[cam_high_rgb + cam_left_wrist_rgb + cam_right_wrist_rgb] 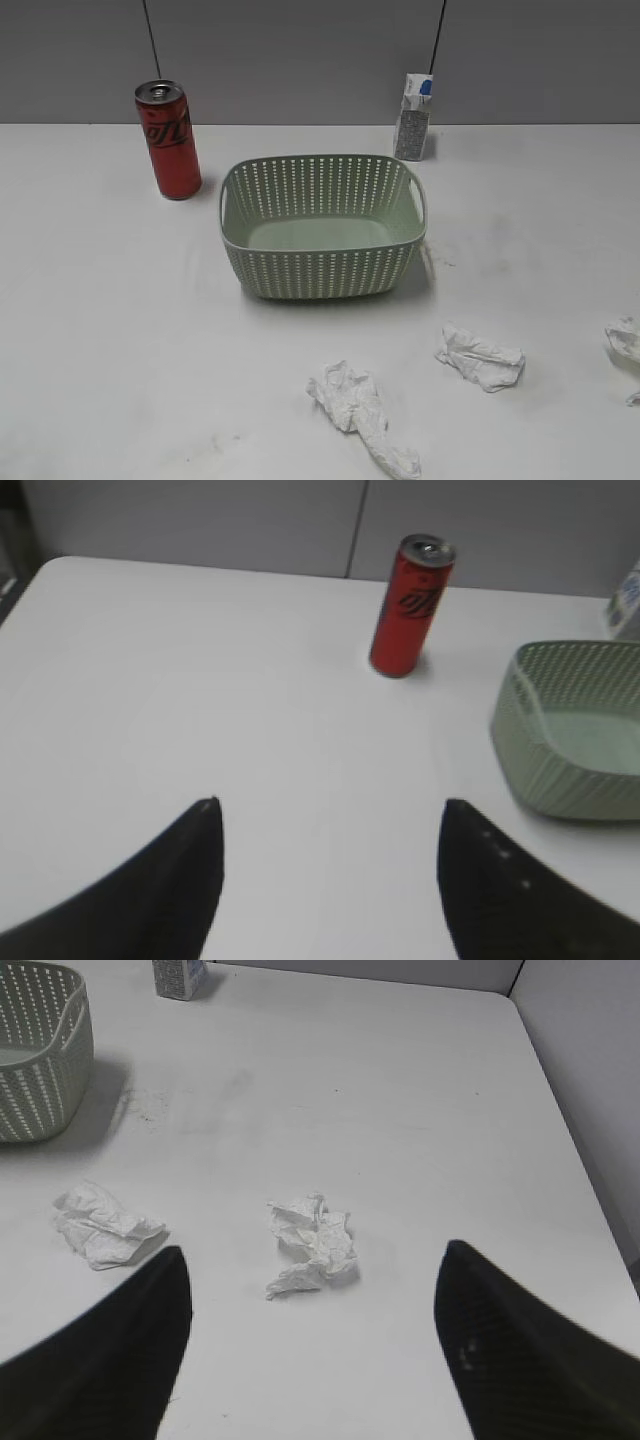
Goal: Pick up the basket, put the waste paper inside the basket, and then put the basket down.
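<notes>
The pale green basket (322, 225) stands empty in the middle of the white table; it also shows in the left wrist view (570, 730) and the right wrist view (35, 1050). Three white waste paper wads lie in front of it: a long twisted one (362, 405), one to its right (480, 357), one at the right edge (624, 340). In the right wrist view the wads (312, 1242) (102, 1225) lie ahead of my open, empty right gripper (312, 1260). My left gripper (330, 810) is open and empty over bare table, left of the basket. Neither gripper shows in the exterior view.
A red soda can (168, 140) stands upright at the back left of the basket, also in the left wrist view (410, 605). A small white-grey carton (413, 117) stands behind the basket at the back right. A grey wall runs behind the table.
</notes>
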